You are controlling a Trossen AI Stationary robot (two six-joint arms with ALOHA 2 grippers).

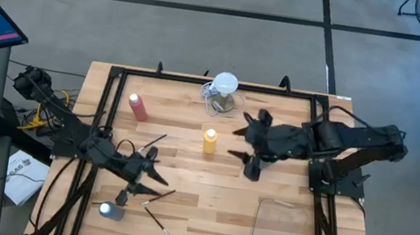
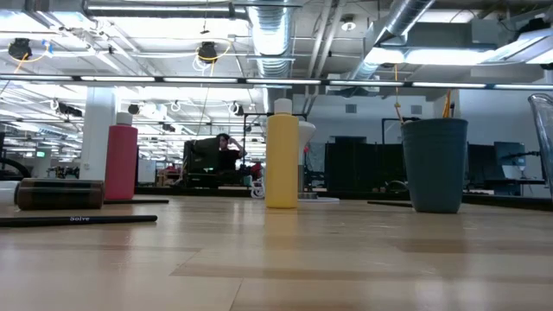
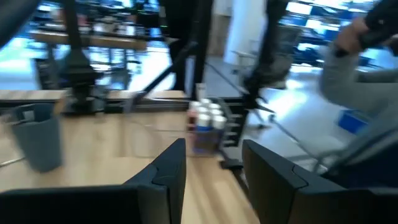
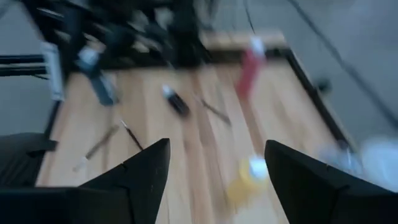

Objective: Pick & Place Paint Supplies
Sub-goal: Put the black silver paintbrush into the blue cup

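Reach step: right hand point(image 1: 252, 171), fingers spread and empty, hangs near the yellow squeeze bottle point(image 1: 210, 141) standing mid-bench point(image 1: 181, 204). Next: line up, close on it. Left hand point(image 1: 154, 177), part-spread and empty, sits above the paintbrushes point(image 1: 156, 209).

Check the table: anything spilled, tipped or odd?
No spill shows. One small dark bottle lies on its side near the left hand, and paintbrushes lie scattered at angles there. Yellow bottle and pink-red bottle stand upright.
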